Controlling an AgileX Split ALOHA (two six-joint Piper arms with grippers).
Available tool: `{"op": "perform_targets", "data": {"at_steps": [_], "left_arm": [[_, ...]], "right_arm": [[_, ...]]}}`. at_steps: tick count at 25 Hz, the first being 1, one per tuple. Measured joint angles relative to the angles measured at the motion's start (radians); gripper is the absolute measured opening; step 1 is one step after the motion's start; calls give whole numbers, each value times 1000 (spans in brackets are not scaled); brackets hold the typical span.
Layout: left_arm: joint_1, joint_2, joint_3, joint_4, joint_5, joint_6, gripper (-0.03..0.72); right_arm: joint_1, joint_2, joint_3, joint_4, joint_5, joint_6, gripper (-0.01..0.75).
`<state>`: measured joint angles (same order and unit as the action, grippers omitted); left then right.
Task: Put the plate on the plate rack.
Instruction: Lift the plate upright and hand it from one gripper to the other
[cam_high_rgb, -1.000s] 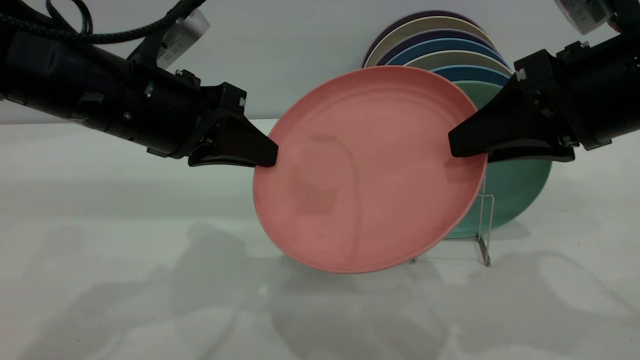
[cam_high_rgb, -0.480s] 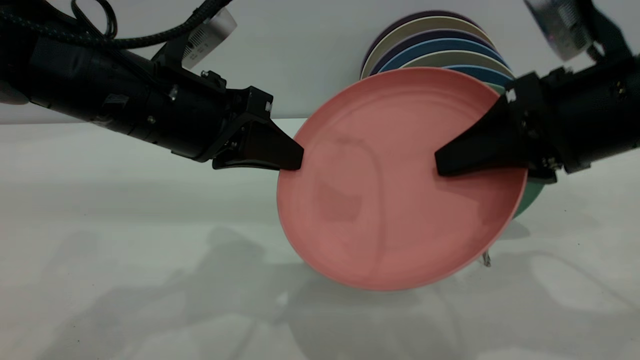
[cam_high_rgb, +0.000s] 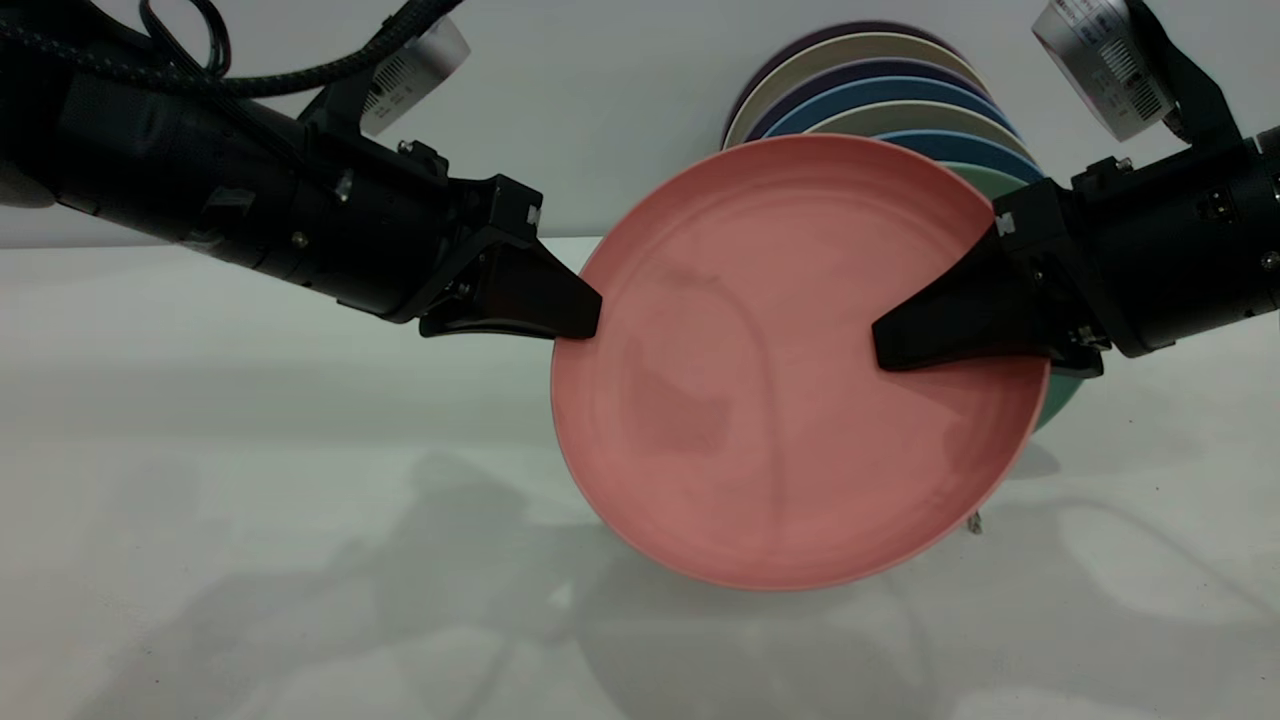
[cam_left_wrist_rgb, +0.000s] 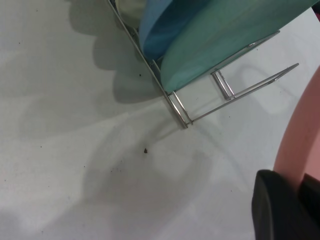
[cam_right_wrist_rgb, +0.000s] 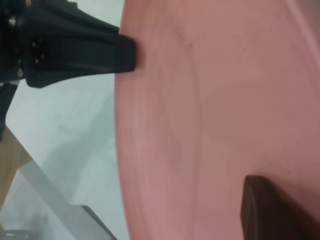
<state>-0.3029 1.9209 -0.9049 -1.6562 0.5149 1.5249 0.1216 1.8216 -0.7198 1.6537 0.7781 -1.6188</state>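
Note:
The salmon-pink plate hangs tilted in the air, face toward the exterior camera, just in front of the plate rack. My left gripper is shut on its left rim and my right gripper is shut on its right side. The plate hides nearly all of the silver wire rack; only a wire end shows under its lower right edge. In the left wrist view the rack's front wires lie on the table beside the plate's rim, near my left gripper. The right wrist view is filled by the plate with my right gripper on it.
Several plates stand in the rack behind the pink one: a teal-green plate at the front, then blue, cream and purple ones. The teal plate stands behind the empty slot nearest the rack's front end. White table lies all around.
My left arm carried the pink plate to the right and slightly down toward the rack, so it now covers most of the teal plate and the rack's front loops. My left grip held, and my right gripper has just closed on the plate.

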Motion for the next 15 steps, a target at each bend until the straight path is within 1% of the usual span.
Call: {"op": "perform_targets", "data": {"at_steps": [1, 3, 5, 7, 10, 12, 15], "left_arm": [[0, 0, 0, 0, 1, -1, 62], [-1, 0, 0, -1, 10, -2, 128], [-1, 0, 0, -3, 11, -2, 221], [-1, 0, 0, -4, 11, -6, 333], [-1, 0, 0, -4, 11, -11, 448], [-1, 0, 0, -4, 11, -20, 482], [-1, 0, 0, -4, 11, -25, 498]], "right_arm": [[0, 0, 0, 3, -1, -7, 135], [1, 0, 0, 4, 2, -15, 132], [5, 0, 0, 2, 2, -21, 131], [8, 0, 0, 1, 2, -28, 131], [8, 0, 0, -6, -4, -32, 131], [6, 0, 0, -13, -11, -34, 131], [-25, 0, 0, -17, -11, -37, 131]]}}
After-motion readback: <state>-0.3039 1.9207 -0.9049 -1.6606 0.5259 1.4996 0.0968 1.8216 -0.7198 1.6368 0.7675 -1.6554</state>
